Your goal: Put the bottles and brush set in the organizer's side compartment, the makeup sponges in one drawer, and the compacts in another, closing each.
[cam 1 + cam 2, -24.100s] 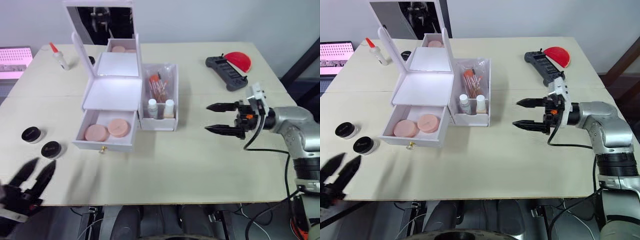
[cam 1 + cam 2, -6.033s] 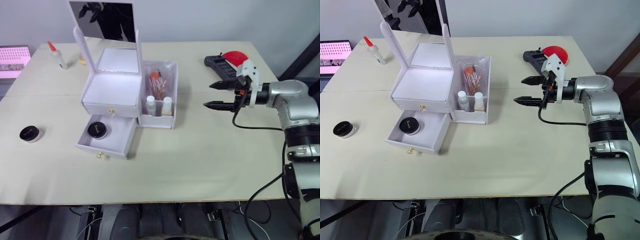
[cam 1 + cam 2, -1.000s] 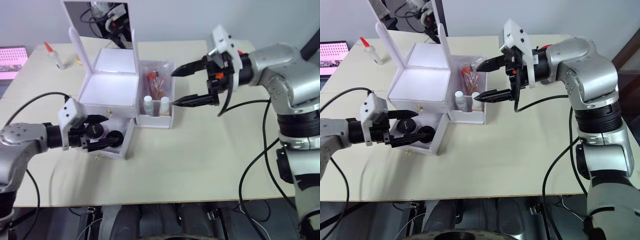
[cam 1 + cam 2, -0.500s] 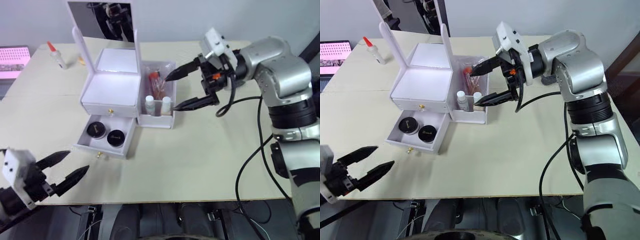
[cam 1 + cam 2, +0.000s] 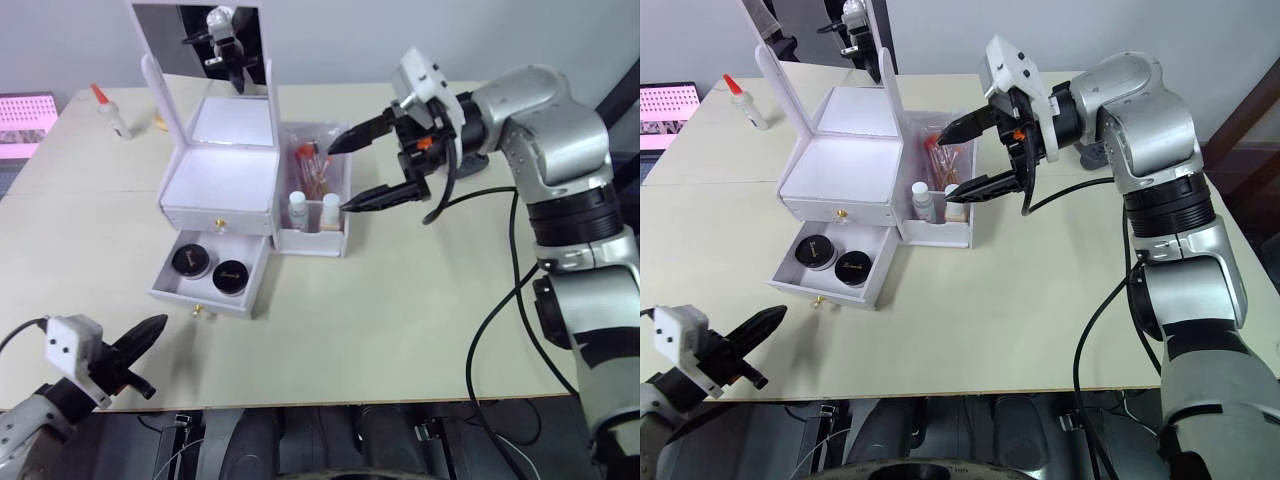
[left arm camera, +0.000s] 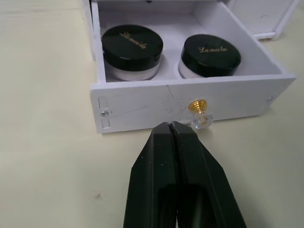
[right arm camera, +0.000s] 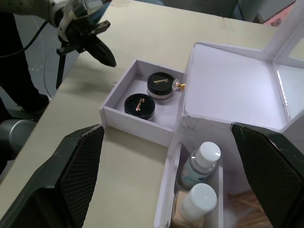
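I see a pale wooden table [image 5: 420, 300] against a grey wall. The organizer [image 5: 225, 190] has its lower drawer [image 5: 212, 275] open with two compacts [image 6: 170, 51] inside. My left gripper [image 6: 173, 129], fingers pressed together, sits before the knob; my right gripper [image 5: 365, 168] hangs spread beside the side compartment [image 5: 318, 205].
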